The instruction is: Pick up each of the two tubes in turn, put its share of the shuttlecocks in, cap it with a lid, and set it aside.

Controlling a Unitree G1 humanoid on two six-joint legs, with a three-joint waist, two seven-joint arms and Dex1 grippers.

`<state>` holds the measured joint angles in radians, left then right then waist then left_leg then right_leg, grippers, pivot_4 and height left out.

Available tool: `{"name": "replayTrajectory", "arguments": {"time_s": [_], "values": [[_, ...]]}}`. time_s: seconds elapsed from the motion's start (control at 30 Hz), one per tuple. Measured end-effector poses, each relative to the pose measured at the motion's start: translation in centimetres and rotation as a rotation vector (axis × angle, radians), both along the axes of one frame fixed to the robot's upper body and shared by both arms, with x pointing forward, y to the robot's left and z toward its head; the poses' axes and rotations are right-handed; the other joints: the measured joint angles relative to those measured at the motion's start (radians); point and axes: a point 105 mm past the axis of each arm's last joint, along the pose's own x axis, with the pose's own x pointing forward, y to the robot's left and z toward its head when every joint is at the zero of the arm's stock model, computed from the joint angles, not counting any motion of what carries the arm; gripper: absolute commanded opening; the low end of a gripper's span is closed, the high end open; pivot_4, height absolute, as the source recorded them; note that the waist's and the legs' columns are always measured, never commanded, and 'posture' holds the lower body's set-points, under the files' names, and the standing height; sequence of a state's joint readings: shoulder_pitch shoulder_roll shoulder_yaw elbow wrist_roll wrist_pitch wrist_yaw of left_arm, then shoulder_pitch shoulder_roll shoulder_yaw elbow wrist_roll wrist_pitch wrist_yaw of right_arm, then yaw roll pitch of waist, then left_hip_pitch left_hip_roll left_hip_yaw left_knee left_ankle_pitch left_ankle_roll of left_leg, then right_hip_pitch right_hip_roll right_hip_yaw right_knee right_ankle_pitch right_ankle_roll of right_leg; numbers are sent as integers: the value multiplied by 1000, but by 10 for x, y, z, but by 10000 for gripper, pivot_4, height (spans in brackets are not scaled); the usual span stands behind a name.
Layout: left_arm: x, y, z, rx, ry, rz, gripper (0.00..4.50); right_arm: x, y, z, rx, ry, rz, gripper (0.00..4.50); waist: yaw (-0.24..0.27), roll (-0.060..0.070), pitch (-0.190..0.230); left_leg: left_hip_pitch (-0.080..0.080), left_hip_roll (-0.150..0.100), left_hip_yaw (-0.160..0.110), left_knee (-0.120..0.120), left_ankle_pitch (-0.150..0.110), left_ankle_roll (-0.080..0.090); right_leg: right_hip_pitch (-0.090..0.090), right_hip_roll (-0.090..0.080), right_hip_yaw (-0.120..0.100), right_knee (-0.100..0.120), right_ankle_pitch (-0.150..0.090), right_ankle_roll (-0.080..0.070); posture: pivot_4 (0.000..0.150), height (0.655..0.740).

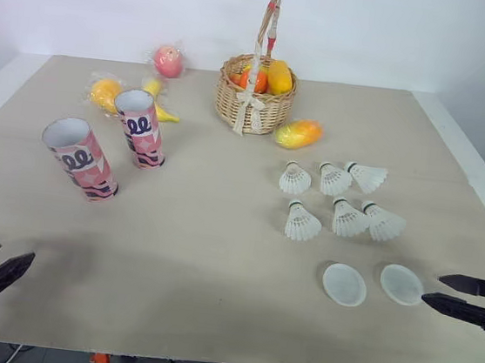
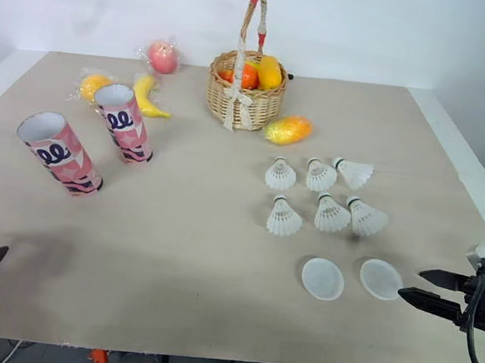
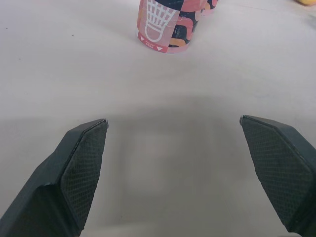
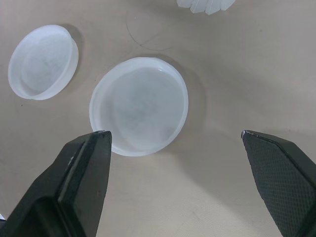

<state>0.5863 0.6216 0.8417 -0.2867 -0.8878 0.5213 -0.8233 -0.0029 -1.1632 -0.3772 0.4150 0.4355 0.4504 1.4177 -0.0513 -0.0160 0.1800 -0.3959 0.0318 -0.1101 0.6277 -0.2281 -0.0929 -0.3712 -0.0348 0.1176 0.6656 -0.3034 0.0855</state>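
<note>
Since neither tube had yet been lifted, the head camera showed the opening step. The nearer tube [image 1: 80, 159] and the farther tube [image 1: 140, 128] stood open-mouthed on the left of the desk [image 1: 216, 257], six shuttlecocks [image 1: 302, 223] lay in two rows toward the right, and two lids [image 1: 344, 284] rested near them on the side toward the robot. The left pincer [image 1: 15, 252] hovered at the near left edge, spread and empty, well short of the tubes. The right pincer [image 1: 432, 288] hung just beside the right-hand lid, likewise apart and holding nothing. In the left wrist view, the printed foot of a tube, probably the nearer one, lay ahead of the spread fingers [image 3: 84, 168], a little off their centre line. A good reach would therefore square up first, then close gently around the mid-body, since thin card likely dents. In the right wrist view, one lid sat just ahead of the open fingers, untouched, the other beside it, so that arm would best wait.
</note>
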Motion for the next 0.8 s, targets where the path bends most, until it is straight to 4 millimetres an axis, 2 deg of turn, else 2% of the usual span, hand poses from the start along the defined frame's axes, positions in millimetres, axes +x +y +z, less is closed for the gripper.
{"name": "replayTrajectory", "arguments": {"time_s": [0.23,0.8], "values": [[8,-5,4,-23,-12,-48,44593,3,9,-5,31,-16,11,45000,0,0,0,0,0,0,1,0,0,0,0,0,0,0,1,1500,7400],[8,-2,-3,-50,12,-49,44593,5,18,-7,42,-30,38,45000,0,0,0,0,0,0,0,0,0,0,0,0,0,1,0,1500,7400]]}}
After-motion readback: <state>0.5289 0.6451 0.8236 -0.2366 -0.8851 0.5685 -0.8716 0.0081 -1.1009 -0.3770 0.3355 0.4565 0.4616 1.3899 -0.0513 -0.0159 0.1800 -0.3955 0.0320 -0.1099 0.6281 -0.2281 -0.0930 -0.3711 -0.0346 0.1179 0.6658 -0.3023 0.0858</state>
